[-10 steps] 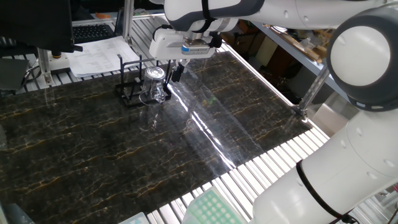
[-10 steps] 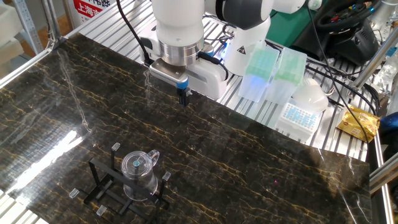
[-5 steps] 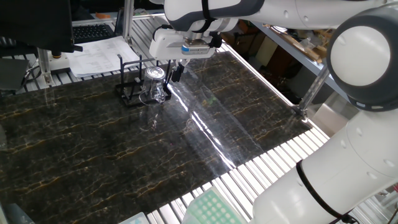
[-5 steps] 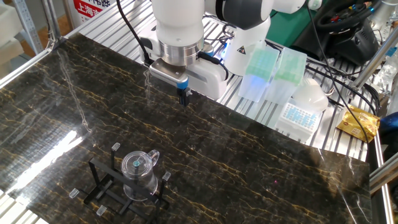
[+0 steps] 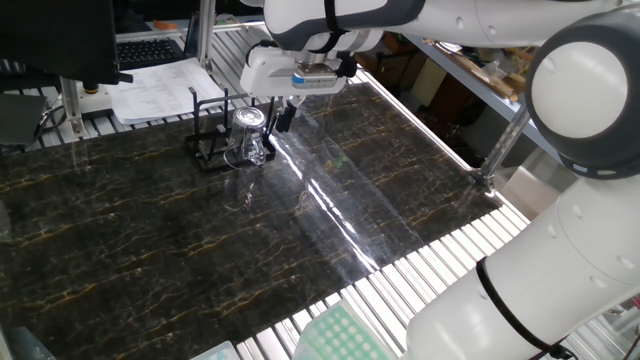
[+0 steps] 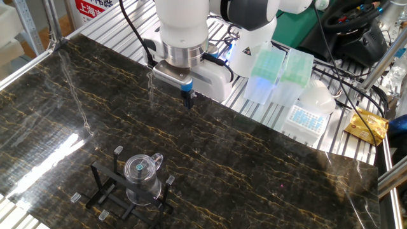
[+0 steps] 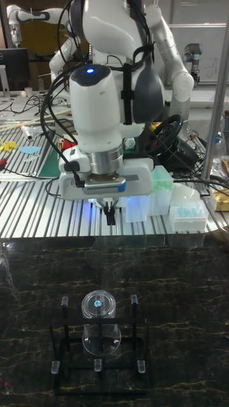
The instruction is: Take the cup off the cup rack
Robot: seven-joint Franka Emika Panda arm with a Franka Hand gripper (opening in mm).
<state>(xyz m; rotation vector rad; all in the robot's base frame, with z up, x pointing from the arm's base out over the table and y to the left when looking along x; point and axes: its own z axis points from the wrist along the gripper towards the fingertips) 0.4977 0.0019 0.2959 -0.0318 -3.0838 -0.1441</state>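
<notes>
Dark, gold-veined marble surface (image 6: 267,159) stretches beneath me, ringed by ribbed metal slats where pale plastic tip boxes (image 6: 280,73) sit. Near its edge stands the small black wire cup rack (image 7: 98,353), and the small clear glass cup (image 7: 100,324) sits upside down over one of its upright pegs. My hand (image 6: 188,100) hangs above the surface, well apart from the rack, its dark fingers pressed narrowly together and holding nothing.
</notes>
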